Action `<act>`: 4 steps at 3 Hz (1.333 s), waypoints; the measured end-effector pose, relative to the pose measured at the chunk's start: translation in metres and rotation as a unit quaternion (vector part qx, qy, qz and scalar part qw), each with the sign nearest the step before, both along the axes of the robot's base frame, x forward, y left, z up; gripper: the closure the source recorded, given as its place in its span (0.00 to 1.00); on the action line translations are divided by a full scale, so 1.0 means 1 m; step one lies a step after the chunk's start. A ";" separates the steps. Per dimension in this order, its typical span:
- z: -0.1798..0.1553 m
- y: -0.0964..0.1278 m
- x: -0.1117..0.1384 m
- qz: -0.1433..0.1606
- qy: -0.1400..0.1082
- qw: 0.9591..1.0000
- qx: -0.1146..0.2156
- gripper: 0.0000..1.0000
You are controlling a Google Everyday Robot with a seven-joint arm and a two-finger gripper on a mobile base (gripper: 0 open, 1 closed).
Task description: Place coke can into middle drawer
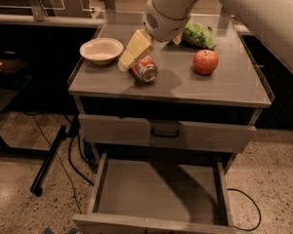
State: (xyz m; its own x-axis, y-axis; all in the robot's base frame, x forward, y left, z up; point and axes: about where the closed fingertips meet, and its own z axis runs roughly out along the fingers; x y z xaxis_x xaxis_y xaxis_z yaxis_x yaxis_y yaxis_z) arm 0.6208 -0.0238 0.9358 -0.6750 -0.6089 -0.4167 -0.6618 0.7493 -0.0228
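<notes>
Looking down from the front, the camera showed a grey metal cabinet with a flat grey top (229, 84), and every place below is given from the coke can (145, 68), a small red soda can with white markings and a shiny silver end. That can lay on its side on the cabinet top, left of centre, its silver end turned toward the viewer.

Far to the left of the can and below it, a black metal stand leg (48, 162) and thin black cables (71, 155) lay on the speckled floor. Just left of the can and a little farther back, a shallow round white bowl (101, 50) sat on the top. Between bowl and can, the pale yellow two-finger gripper (134, 62) reached down at a slant from a thick white robot arm (171, 6) and hovered above the can. It was open and was not gripping the can.

Right of the can and farther back lay a leafy green lettuce (199, 34). Right of the can and level with it stood a round red apple (205, 62), well apart from it.

Directly below the can, a closed grey drawer front with a small black handle (165, 132) crossed the cabinet. Lower still, the middle drawer (151, 189), wide, shallow and grey with low side walls, stood pulled out toward the viewer, its flat floor bare and partly shadowed.
</notes>
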 end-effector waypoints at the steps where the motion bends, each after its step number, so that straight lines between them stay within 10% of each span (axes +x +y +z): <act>1: 0.000 0.015 0.024 -0.003 0.000 1.000 0.007 0.00; 4: -0.023 -0.006 0.094 -0.048 -0.024 0.999 0.010 0.00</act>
